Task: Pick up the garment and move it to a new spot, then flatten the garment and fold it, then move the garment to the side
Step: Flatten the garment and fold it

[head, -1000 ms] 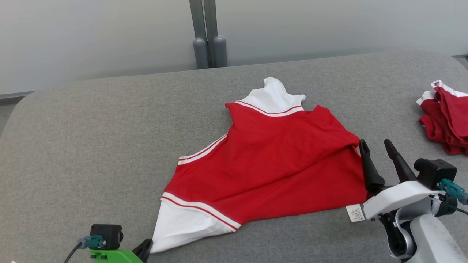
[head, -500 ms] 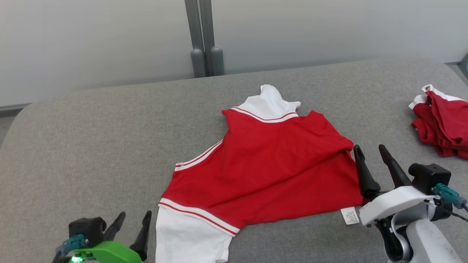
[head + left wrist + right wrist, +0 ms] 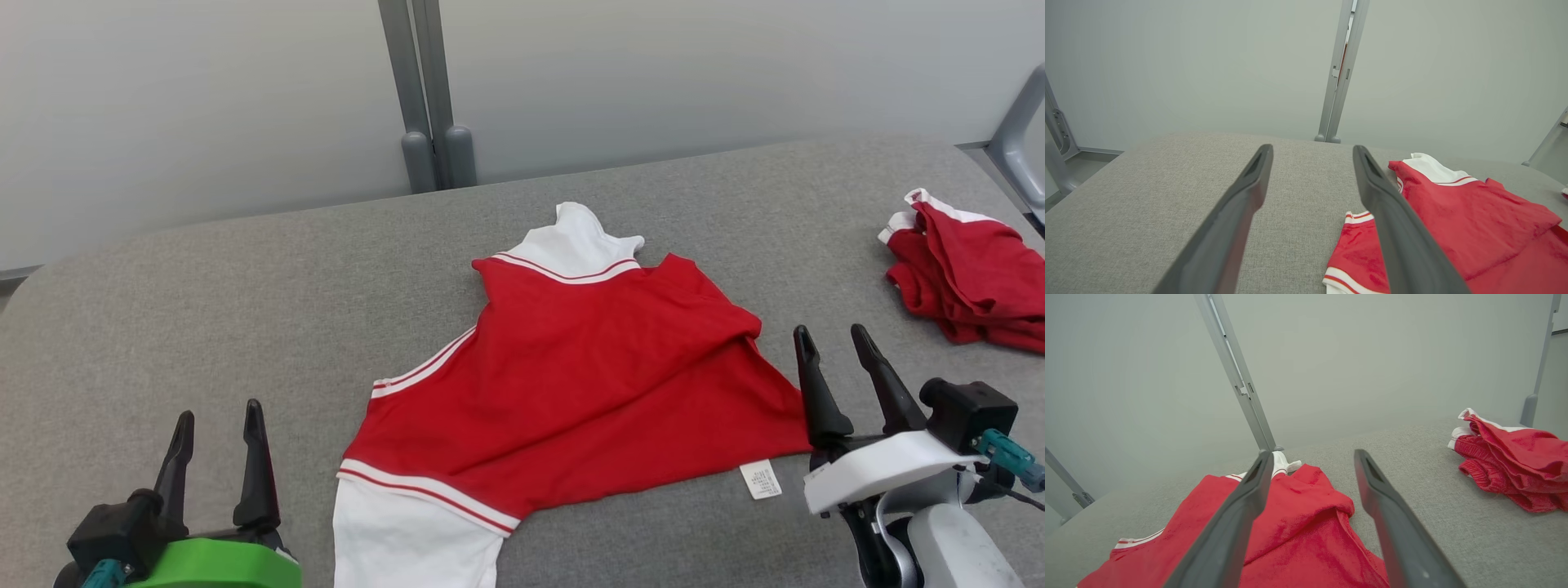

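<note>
The red-and-white garment (image 3: 571, 367) lies spread and a little rumpled on the grey desk (image 3: 163, 286). The left gripper (image 3: 220, 412) is near the garment's white sleeve and the right gripper (image 3: 831, 331) is at its red edge, both with fingers spread and holding nothing. The head view brings in a white label (image 3: 760, 479) at the garment's hem, the left wrist view a striped cuff just beside its own finger, and the right wrist view a heap of red clothes (image 3: 1515, 461) well apart from the garment.
</note>
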